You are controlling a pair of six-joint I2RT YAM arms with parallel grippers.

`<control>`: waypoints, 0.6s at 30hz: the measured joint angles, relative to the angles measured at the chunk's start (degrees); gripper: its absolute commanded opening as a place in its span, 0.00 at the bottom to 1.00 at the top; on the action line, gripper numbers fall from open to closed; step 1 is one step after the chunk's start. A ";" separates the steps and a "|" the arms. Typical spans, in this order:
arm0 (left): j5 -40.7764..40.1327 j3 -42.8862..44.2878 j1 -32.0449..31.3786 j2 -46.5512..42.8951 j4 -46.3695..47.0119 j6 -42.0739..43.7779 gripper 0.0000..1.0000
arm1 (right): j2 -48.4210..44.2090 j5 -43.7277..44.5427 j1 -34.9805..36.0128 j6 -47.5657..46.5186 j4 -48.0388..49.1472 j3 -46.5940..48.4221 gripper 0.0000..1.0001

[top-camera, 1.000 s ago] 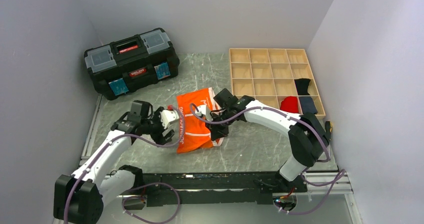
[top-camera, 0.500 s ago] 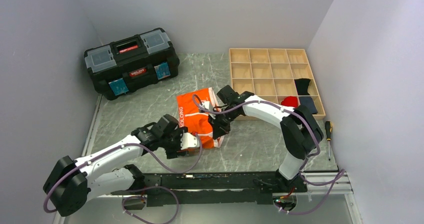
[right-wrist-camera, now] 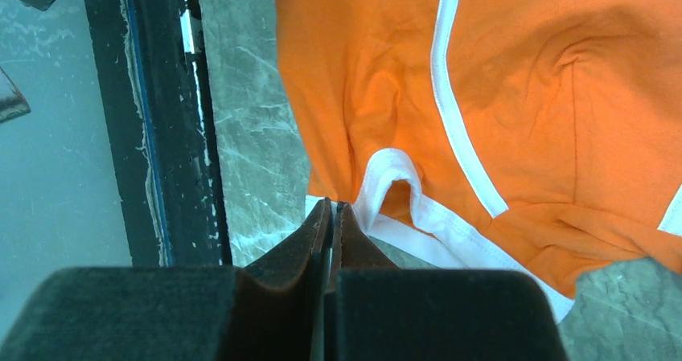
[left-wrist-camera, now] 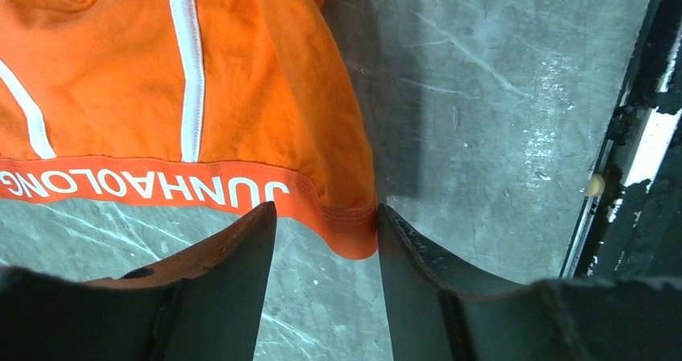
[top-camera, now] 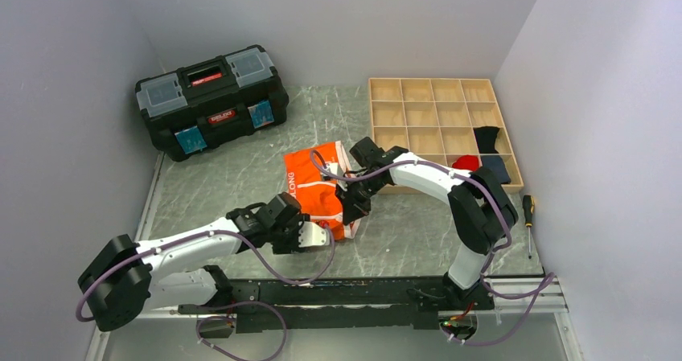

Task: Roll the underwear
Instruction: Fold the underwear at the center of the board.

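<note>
The orange underwear (top-camera: 315, 190) lies on the grey desk (top-camera: 402, 232), near its middle, between the two arms. The left tool (left-wrist-camera: 324, 220) is about half open, with its jaws on both sides of one waistband corner. The right tool (right-wrist-camera: 330, 208) is fully closed and pinches the white hem.

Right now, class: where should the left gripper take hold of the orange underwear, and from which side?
Grip the waistband corner of the underwear, coming in low from the robot's left. That corner is raised off the table, pointing between the left gripper's open fingers, while the right gripper pinches the white-trimmed hem on the far side.
</note>
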 measured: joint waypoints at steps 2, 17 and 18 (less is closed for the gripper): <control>-0.50 0.00 -0.42 0.46 0.46 -0.04 0.51 | 0.00 0.00 -0.07 0.00 -0.04 0.00 0.00; -0.09 1.25 -1.57 2.91 -3.43 -0.24 0.03 | 0.00 -1.14 -0.17 -0.13 -1.20 0.07 0.00; 0.13 1.66 -1.64 3.26 -3.85 -0.37 0.00 | 0.02 -1.27 -0.17 -0.33 -1.75 0.22 0.00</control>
